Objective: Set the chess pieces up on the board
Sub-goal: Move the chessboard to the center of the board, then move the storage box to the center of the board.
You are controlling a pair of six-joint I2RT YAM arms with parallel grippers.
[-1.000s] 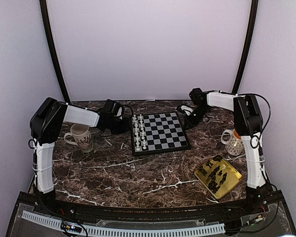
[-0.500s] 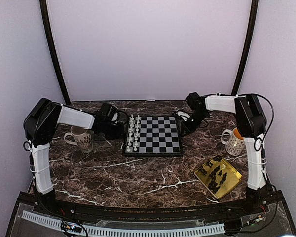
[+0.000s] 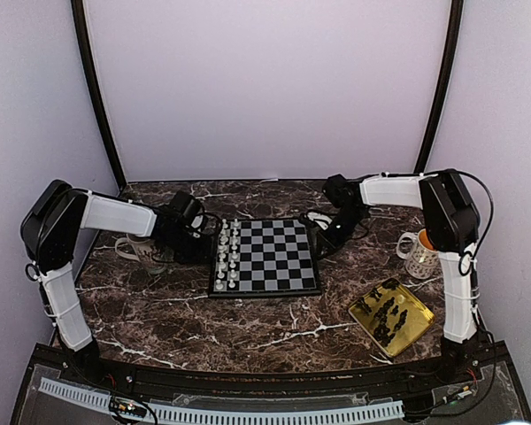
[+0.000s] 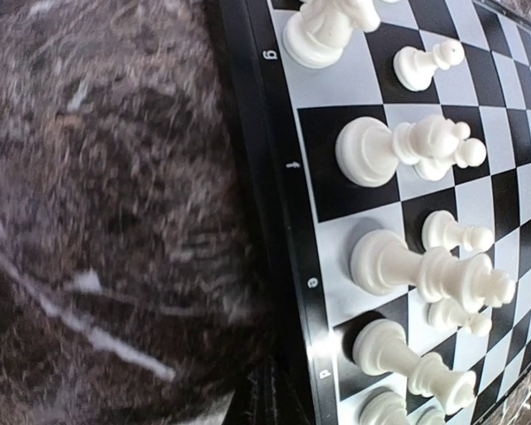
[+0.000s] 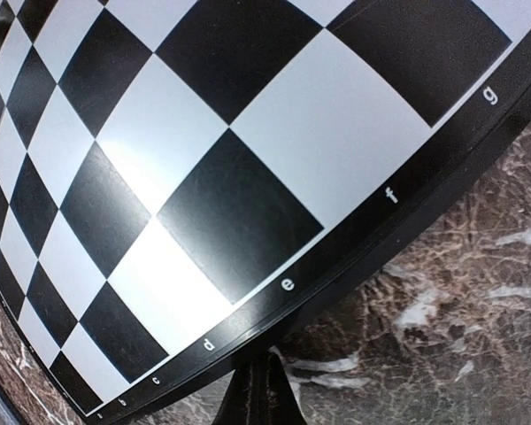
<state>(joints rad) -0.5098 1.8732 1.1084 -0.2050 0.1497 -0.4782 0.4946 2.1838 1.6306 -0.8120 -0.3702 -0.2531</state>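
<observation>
Both closed: left gripper (image 4: 267, 400), right gripper (image 5: 258, 390), seemingly touching board (image 3: 274, 254).

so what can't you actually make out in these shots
Top view: tiny black chess pieces on the shiny gold rectangular tray, too small to tell types.
Top view: pale patterned mug, partly hidden by the left arm.
Both wrist views: small black-and-grey chequered chessboard, cut off by frame edges.
Wrist views: left claw and right claw, only dark tips at the bottom edges; contact with the board unclear.
Left wrist view: dark marble table, blurred.
</observation>
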